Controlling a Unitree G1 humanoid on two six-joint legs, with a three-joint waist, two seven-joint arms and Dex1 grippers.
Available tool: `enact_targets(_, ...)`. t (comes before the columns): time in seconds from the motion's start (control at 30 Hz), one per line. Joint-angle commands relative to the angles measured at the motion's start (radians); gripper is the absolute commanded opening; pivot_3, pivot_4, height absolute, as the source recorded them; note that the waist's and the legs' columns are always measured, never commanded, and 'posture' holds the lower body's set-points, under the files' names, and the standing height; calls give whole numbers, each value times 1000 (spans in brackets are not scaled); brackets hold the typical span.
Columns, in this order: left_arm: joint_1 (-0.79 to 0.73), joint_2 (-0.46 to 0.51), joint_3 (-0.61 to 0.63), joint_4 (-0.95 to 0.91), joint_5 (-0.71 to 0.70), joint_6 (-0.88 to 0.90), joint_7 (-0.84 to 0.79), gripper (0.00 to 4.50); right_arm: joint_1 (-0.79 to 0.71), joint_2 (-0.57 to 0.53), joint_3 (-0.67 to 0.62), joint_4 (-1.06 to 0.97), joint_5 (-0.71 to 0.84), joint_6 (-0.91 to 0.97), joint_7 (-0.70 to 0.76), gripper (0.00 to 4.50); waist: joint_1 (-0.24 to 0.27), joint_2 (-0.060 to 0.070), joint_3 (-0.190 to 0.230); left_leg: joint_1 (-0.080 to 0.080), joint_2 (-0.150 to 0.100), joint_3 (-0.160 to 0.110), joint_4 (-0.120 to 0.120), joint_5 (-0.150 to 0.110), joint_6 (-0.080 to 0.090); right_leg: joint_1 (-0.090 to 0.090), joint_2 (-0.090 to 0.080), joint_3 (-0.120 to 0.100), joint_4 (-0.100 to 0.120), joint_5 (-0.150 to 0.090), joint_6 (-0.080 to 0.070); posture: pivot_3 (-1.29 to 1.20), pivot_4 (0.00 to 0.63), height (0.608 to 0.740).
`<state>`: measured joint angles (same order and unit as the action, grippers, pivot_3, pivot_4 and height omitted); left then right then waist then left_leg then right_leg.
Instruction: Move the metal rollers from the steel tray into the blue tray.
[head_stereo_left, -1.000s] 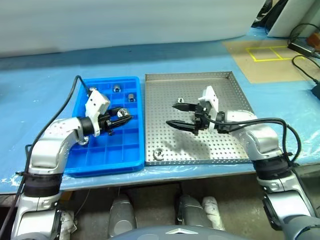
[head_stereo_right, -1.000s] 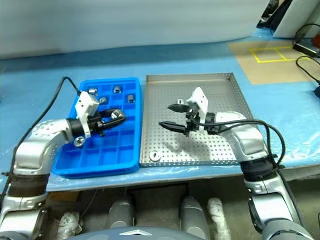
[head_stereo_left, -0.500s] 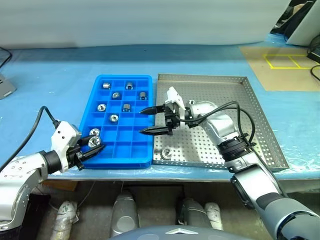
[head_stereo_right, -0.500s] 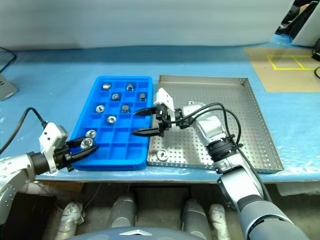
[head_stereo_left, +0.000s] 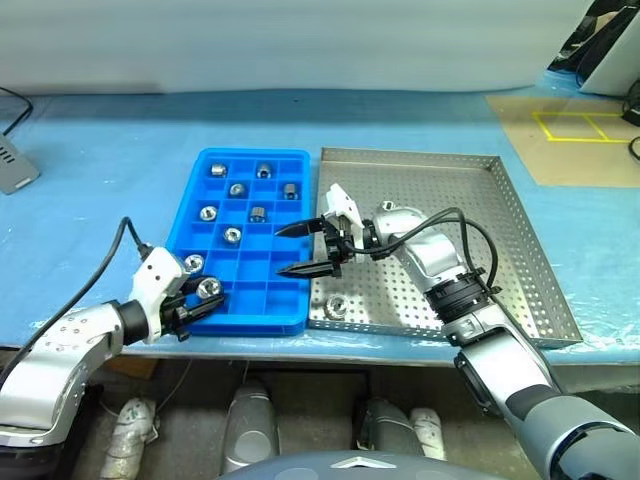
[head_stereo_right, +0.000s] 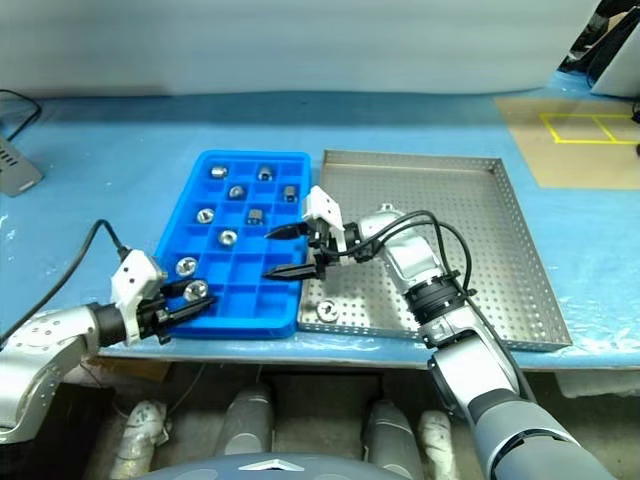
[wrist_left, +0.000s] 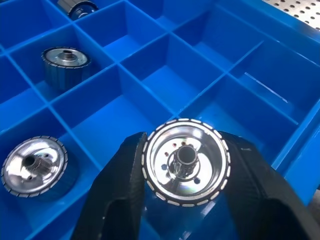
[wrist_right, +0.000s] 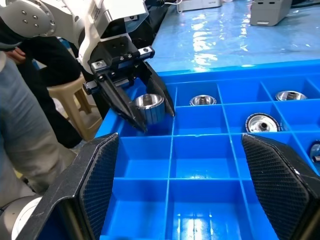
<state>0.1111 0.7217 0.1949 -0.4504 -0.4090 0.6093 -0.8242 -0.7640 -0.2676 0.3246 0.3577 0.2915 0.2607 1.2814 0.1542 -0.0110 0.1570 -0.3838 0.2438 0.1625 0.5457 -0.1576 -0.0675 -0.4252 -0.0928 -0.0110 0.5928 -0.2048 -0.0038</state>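
At the near corner of the blue tray (head_stereo_left: 250, 300), the left gripper (head_stereo_left: 203, 298) hangs just above the compartments with one metal roller (wrist_left: 186, 161) pinched between its two black fingers (wrist_left: 120, 195); the roller's flat, hollow face points roughly up, so its short axis runs across the fingers, down into the grid rather than across it. An empty compartment appears to lie directly under and just ahead of it, with a filled one (head_stereo_left: 192, 263) just beside, so the coming move is probably a small drop and release, and the roller may tip or roll onto its side as it lands. A little farther in, the right gripper (head_stereo_left: 300, 250) reaches across from the steel tray (head_stereo_left: 520, 250) with its jaws spread wide and nothing between them, its tips over the boundary of the two trays. One of the remaining rollers lies on the perforated floor at the near edge of the steel tray, below and just short of that gripper, which is plainly the nearer arm for it. Farther back, seven more rollers (head_stereo_left: 237, 189) sit in separate compartments at the far end of the blue tray.
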Motion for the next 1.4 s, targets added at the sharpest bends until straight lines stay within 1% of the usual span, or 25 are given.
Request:
enact_targets(0.03, -24, 21, -25, 44, 20, 5, 8, 3400, 22, -8, -29, -45, 0, -9, -16, 4109, -2, 0, 0, 0, 0, 0, 0, 0, 0, 0, 0, 0, 0, 0, 0, 277, 150, 740)
enact_targets(0.07, -39, 22, -26, 55, 21, 10, 14, 3717, 25, -9, -30, -52, 0, -5, -22, 4109, -2, 0, 0, 0, 0, 0, 0, 0, 0, 0, 0, 0, 0, 0, 0, 272, 150, 740)
enact_targets(0.2, -165, 35, -6, 52, -42, 63, 0, 3717, 47, -42, -69, -107, 18, 36, -50, 4109, 0, 0, 0, 0, 1, -1, 0, 3, -5, 0, 0, 0, 2, 0, 0, 229, 150, 740)
enact_targets(0.3, -290, 27, -3, 48, -93, 84, -7, 3717, 72, -90, -104, -136, 20, 55, -58, 4109, 4, 0, 0, 1, 0, -3, 4, 3, -5, 0, 0, 1, 10, -1, -2, 197, 150, 740)
enact_targets(0.43, -472, -3, -64, 144, -110, 69, -40, 3717, 105, -163, -159, -150, 20, 72, -84, 4109, -3, 0, 0, 1, 0, -4, 8, 4, -5, 1, 0, 2, 14, -1, -2, 145, 150, 740)
enact_targets(0.6, -631, -119, -228, 319, -39, 4, -67, 3717, 153, -220, -229, -130, -5, 51, -173, 4109, -17, 0, -1, 5, -2, -4, 9, 5, -6, 3, 0, 6, 15, -1, -2, 74, 150, 740)
enact_targets(0.73, -729, -227, -292, 435, -4, -55, -69, 3717, 178, -226, -288, -106, -27, 30, -283, 4109, -33, 0, -1, 1, -2, -4, 11, 5, -5, 0, 0, 5, 14, -1, -2, 12, 150, 740)
enact_targets(0.83, -769, -289, -313, 475, 1, -70, -71, 3717, 210, -226, -304, -119, -42, 36, -344, 4109, -45, -1, -1, 0, -2, -4, 12, 4, -4, 0, 1, 6, 15, -1, -2, -12, 150, 740)
enact_targets(0.87, -774, -305, -319, 482, 0, -68, -73, 3717, 226, -237, -291, -126, -68, 38, -360, 4109, -50, -1, -1, 0, -2, -4, 12, 4, -3, 0, 1, 6, 14, -1, -2, -22, 150, 740)
enact_targets(0.97, -774, -328, -336, 487, 8, -71, -83, 3717, 267, -256, -285, -151, -81, 51, -369, 4109, -59, -1, -1, -1, -3, -4, 12, 3, -2, 0, 0, 6, 14, -1, -2, -47, 150, 740)
enact_targets(1.13, -772, -329, -347, 476, -9, -46, -122, 3717, 301, -257, -325, -104, -73, 51, -406, 4109, -68, -1, -1, 1, -3, -3, 12, 3, -3, 0, 0, 7, 14, -1, -2, -75, 150, 740)
enact_targets(1.2, -772, -323, -354, 476, -10, -42, -146, 3717, 294, -223, -387, -73, -7, 74, -424, 4109, -75, -1, -1, 1, -3, -3, 13, 3, -3, 0, 0, 8, 14, -1, -2, -83, 150, 740)
enact_targets(1.3, -770, -312, -360, 470, -23, -31, -193, 3717, 283, -209, -407, -40, -12, 46, -449, 4109, -80, -1, -1, 2, -3, -2, 15, 2, -2, 1, 0, 9, 14, -1, -2, -88, 150, 740)
enact_targets(1.4, -771, -313, -368, 489, -1, -45, -201, 3717, 253, -198, -432, -22, -2, 38, -476, 4109, -85, -1, -1, 2, -3, -1, 15, 2, -1, 1, 0, 9, 14, -1, -2, -89, 150, 740)
